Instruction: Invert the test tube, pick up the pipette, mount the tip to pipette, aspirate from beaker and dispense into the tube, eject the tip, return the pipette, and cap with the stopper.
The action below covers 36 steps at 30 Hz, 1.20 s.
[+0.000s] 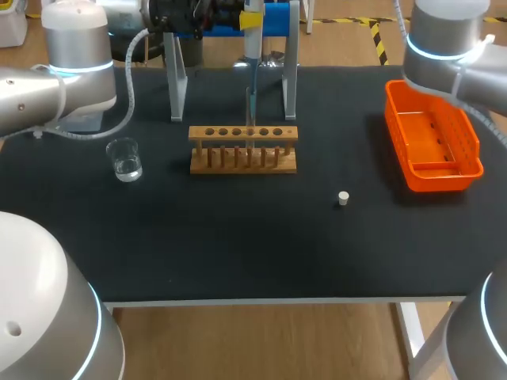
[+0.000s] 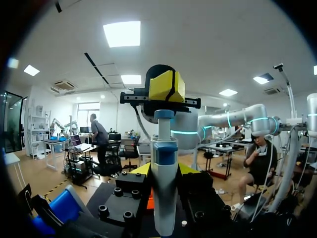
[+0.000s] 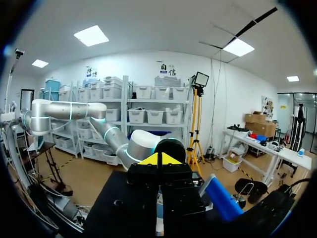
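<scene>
A blue and grey pipette (image 1: 252, 43) hangs upright over the wooden tube rack (image 1: 243, 158). Its tip (image 1: 250, 104) points down at a glass test tube (image 1: 250, 142) standing in a rack hole. My left gripper (image 2: 164, 171) is shut on the pipette (image 2: 164, 188) body, with yellow tips on either side. Directly above the pipette's plunger (image 2: 164, 115) sits my right gripper (image 2: 167, 87), shut; whether it touches the plunger I cannot tell. In the right wrist view that gripper (image 3: 158, 159) looks out across the room. The beaker (image 1: 125, 160) of clear liquid stands left of the rack. A white stopper (image 1: 343, 199) lies to the right.
An orange tray (image 1: 467, 146) sits at the table's right side. The grey pipette stand (image 1: 176, 79) with a blue bar rises behind the rack. My right arm (image 1: 451, 47) comes in over the tray.
</scene>
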### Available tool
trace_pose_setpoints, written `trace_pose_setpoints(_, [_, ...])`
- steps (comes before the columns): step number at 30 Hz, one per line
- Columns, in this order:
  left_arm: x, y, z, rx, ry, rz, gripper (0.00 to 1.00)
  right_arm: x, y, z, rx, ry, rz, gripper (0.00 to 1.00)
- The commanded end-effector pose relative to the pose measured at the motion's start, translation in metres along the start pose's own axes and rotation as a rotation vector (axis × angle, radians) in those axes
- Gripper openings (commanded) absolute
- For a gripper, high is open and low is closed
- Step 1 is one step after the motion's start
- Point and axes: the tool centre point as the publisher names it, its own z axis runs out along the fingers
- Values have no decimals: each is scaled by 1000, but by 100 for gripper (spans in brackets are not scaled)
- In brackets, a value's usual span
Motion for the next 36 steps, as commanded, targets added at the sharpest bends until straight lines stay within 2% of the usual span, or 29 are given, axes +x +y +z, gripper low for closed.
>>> trace_pose_setpoints(1, [-1,-1,0,-2,3,-1,0,8,6,-24,-47,0,-33,51])
trace_pose_setpoints(2, [-1,-1,0,-2,3,-1,0,9,7,-30,-60,-2,-38,100])
trace_pose_setpoints(6, [-1,-1,0,-2,3,-1,0,11,5,-54,-80,-17,-49,100])
trace_pose_setpoints(11, [-1,-1,0,-2,3,-1,0,17,-10,-83,-86,-35,-53,100])
trace_pose_setpoints(15, [-1,-1,0,-2,3,-1,0,22,-28,-96,-44,-54,-82,100])
trace_pose_setpoints(19, [-1,-1,0,-2,3,-1,0,31,-56,-102,-5,-35,-115,100])
trace_pose_setpoints(27, [-1,-1,0,-2,3,-1,0,42,-128,-91,93,-32,-191,100])
trace_pose_setpoints(36, [-1,-1,0,-2,3,-1,0,25,-198,-65,151,-50,-108,100])
